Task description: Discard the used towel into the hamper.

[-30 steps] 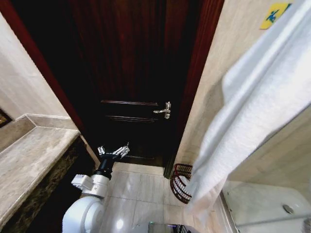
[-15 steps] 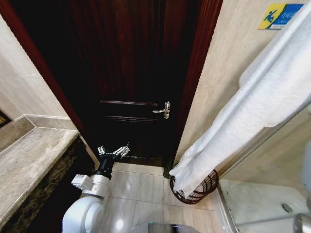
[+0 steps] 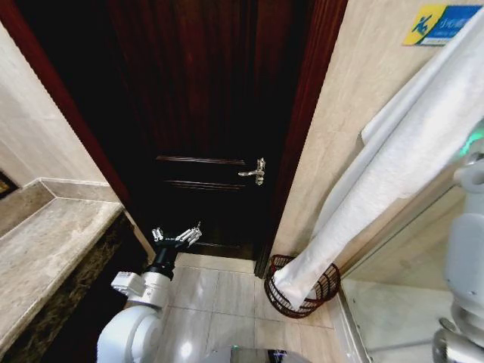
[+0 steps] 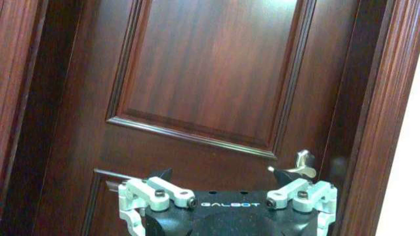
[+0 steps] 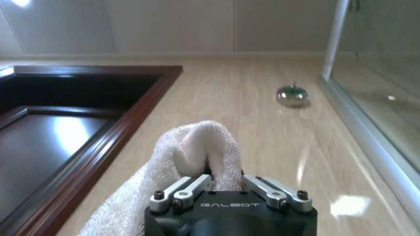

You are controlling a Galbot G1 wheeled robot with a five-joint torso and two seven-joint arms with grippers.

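Inside the hamper (image 3: 327, 286), the towel's (image 3: 393, 162) hidden end apparently rests.

towel (image 3: 393, 174) lowered further, its end now inside hamper (image 3: 327, 283)

Dim dark door (image 3: 204, 113) swallowing detail, bright glare patches on glossy floor tiles (image 3: 185, 349), soft reflected sheen on door panel (image 4: 210, 73), wide-angle bending at head-view edges, towel (image 5: 190, 147) slightly soft

towel (image 3: 393, 159): white terry cloth, nubby | hamper (image 3: 327, 283): dark wire | door (image 3: 204, 113): glossy wood
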